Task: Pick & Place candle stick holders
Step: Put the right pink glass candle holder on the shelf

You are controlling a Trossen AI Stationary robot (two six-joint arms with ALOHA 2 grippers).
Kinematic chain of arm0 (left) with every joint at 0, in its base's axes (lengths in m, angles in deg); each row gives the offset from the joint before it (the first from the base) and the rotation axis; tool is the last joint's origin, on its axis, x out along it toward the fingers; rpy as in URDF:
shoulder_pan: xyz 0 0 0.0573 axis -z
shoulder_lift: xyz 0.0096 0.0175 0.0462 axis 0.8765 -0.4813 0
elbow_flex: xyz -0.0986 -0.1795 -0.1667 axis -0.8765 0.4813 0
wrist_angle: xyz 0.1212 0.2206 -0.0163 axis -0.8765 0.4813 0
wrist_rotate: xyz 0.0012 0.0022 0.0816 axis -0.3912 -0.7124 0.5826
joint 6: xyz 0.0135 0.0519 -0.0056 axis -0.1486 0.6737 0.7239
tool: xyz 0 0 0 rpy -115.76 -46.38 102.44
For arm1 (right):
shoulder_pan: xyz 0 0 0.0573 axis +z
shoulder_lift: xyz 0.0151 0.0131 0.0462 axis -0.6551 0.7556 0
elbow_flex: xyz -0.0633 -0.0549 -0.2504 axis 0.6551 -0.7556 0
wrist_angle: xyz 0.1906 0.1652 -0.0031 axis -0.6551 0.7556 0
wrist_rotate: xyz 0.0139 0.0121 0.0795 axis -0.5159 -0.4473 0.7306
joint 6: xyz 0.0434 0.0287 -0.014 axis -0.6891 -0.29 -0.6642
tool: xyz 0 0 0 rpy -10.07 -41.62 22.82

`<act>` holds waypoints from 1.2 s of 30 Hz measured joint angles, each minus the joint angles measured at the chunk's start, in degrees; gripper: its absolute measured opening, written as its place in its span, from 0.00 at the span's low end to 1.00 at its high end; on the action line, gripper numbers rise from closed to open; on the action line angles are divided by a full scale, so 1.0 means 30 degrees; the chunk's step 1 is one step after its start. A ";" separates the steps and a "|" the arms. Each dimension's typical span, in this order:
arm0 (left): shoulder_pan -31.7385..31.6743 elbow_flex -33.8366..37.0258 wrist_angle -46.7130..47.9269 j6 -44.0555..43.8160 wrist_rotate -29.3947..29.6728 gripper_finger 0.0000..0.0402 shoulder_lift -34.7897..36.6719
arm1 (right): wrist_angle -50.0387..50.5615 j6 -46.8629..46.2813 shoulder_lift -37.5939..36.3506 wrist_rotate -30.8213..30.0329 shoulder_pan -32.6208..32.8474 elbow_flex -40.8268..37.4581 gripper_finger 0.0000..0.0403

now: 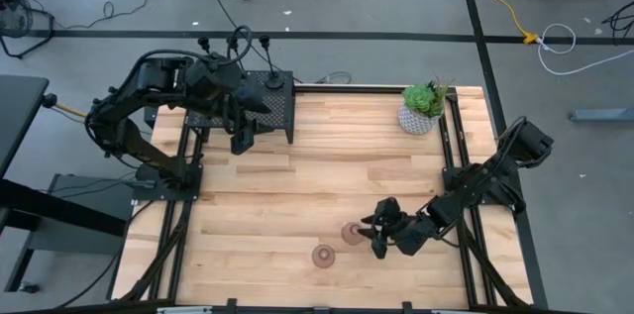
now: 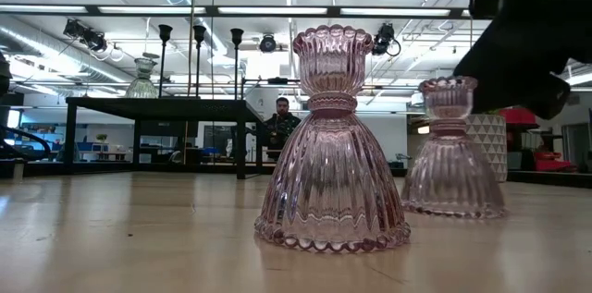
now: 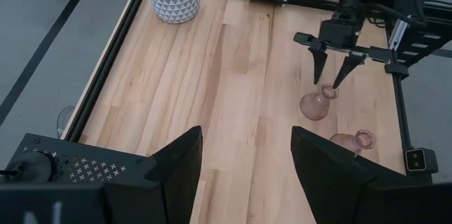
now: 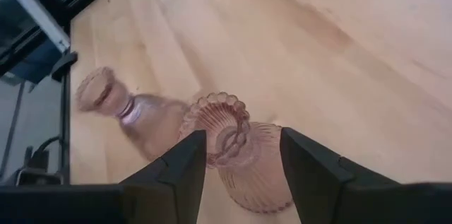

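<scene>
Two pinkish glass candle stick holders stand upright on their wide bases on the wooden table, one (image 1: 352,233) nearer my right gripper and one (image 1: 323,255) closer to the near edge. My right gripper (image 4: 236,157) is open. Its fingers flank the scalloped cup (image 4: 224,128) of the first holder, and no touch shows. Three black holders (image 2: 197,39) and a pale green glass one (image 2: 141,76) stand on the black mesh box (image 1: 265,106) at the far left. My left gripper (image 3: 247,174) hangs open above that box, holding nothing.
A green plant in a white pot (image 1: 424,108) stands at the table's far right corner. Black frame rails (image 1: 451,156) run along both side edges. Bare wood lies between the mesh box and the two pink holders. A person (image 2: 282,122) sits in the room beyond.
</scene>
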 joint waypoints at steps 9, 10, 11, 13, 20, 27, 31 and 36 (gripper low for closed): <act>0.0000 0.0000 0.0007 0.0011 0.0000 0.55 0.0000 | 0.0547 -0.0138 -0.0018 -0.0859 -0.1244 -0.0064 0.45; 0.0004 0.0000 0.0007 0.0007 0.0000 0.55 0.0000 | 0.0790 -0.0138 -0.0018 -0.1059 -0.1444 -0.0064 0.45; 0.0004 0.0000 0.0007 0.0007 0.0000 0.55 0.0000 | 0.1047 -0.0156 -0.0028 -0.1159 -0.1643 -0.0057 0.45; 0.0000 0.0000 0.0007 0.0007 -0.0007 0.55 0.0000 | 0.1496 -0.0171 -0.0069 -0.1507 -0.1996 -0.0057 0.45; 0.0007 0.0000 0.0260 0.0007 -0.0007 0.55 0.0000 | 0.0779 0.1017 -0.0972 -0.1942 -0.2358 -0.0173 0.45; 0.0000 0.0000 0.0321 -0.0081 -0.0007 0.55 0.0000 | 0.0790 0.0558 -0.2107 -0.1492 -0.1271 -0.0159 0.45; 0.0000 0.0000 0.0321 0.0033 -0.0007 0.55 0.0000 | 0.0527 0.0486 -0.1511 -0.1171 -0.0967 -0.0159 0.45; 0.0003 -0.0006 0.0321 0.0173 -0.0007 0.55 0.0000 | 0.0360 0.1001 -0.0466 -0.1235 -0.1090 -0.0130 0.45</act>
